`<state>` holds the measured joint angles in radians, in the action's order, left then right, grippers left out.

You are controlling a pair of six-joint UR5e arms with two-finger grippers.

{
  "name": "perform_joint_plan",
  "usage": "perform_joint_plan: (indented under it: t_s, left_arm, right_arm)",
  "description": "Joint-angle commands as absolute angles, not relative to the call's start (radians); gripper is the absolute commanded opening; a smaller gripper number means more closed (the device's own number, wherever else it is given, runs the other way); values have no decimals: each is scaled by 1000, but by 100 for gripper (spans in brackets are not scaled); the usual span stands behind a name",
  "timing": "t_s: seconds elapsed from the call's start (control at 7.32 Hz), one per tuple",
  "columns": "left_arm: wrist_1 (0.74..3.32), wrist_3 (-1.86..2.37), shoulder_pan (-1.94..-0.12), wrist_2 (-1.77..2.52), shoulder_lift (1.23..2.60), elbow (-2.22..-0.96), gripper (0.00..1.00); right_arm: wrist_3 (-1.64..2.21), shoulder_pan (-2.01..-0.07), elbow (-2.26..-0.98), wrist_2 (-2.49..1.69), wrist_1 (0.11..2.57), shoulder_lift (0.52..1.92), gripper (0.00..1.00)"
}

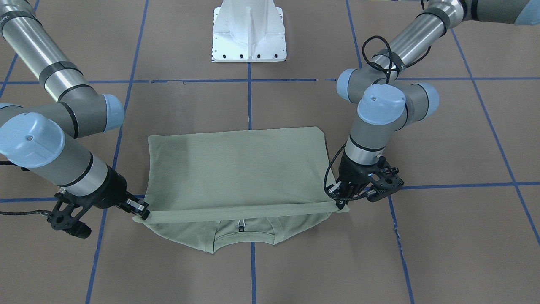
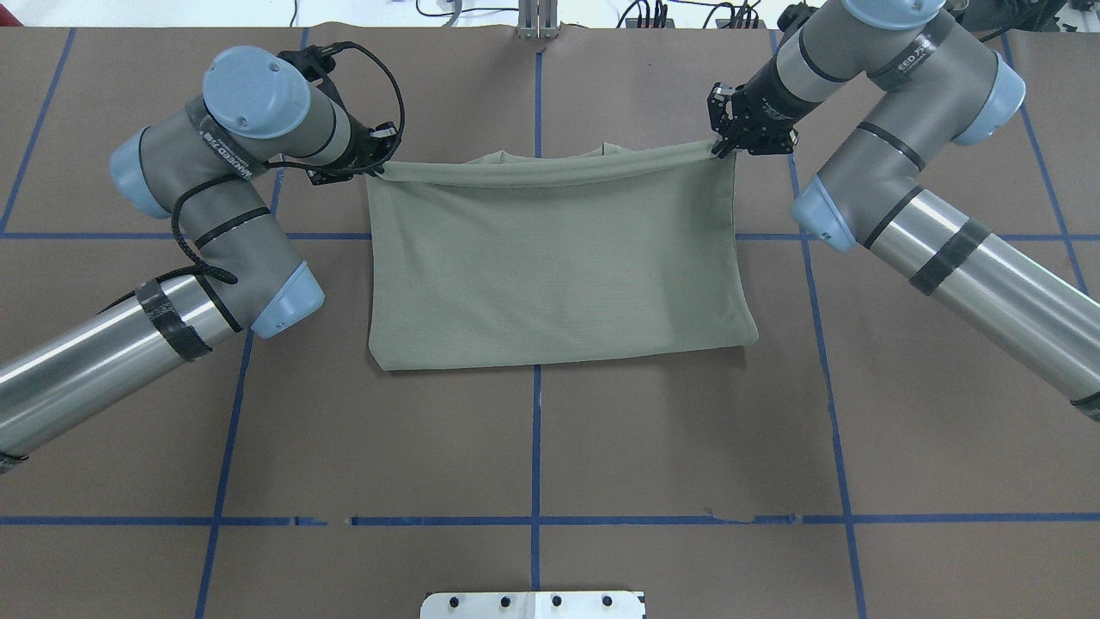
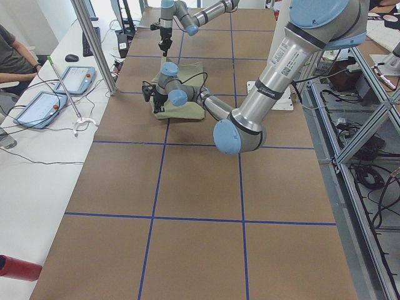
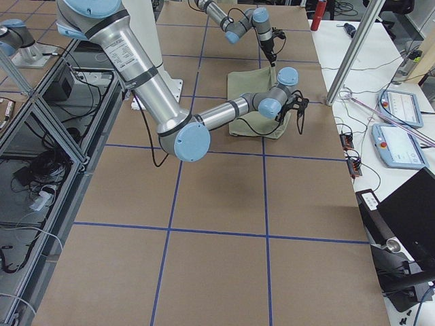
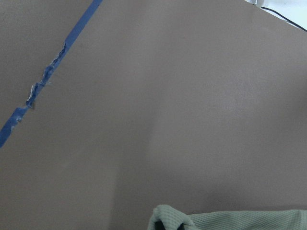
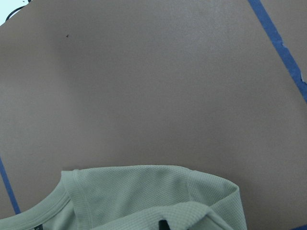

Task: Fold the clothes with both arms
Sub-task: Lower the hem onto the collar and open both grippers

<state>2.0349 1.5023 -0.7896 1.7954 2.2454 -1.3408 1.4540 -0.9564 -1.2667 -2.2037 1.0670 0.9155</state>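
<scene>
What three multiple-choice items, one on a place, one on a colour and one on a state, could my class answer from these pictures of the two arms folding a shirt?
1. Where does the shirt's collar lie?
A. Under the folded-over edge, on the side away from the white base
B. Beside the white base
C. Off the table

2. What colour is the tape that marks the grid on the table?
A. Red
B. Blue
C. Yellow

3. What are the two claws doing?
A. Both hang open above the cloth
B. Only one touches the shirt
C. Each grips one end of the folded-over edge

Key: 1 A, the collar peeks out beyond the shirt's edge, far from the white base. 2 B, the tape is blue. 3 C, the left claw and right claw each pinch a corner.
</scene>
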Motion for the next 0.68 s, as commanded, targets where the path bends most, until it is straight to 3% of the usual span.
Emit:
perform_joint_plan:
  t_s: [0.0,0.41,0.55]
  left_arm:
    - [2037,1514,-788,1795,2282,-1299,0]
    - [2036,1508,-788,1793,2283,-1293,0]
    - [2037,1505,-788,1793,2283,-1293,12]
  right_arm:
    - [1453,-956,-1241,-2203,1066,897,0]
    - [1453,-954,-1236,-2183,1065,893,0]
    - [1453,-951,-1235,-2178,1062,894,15]
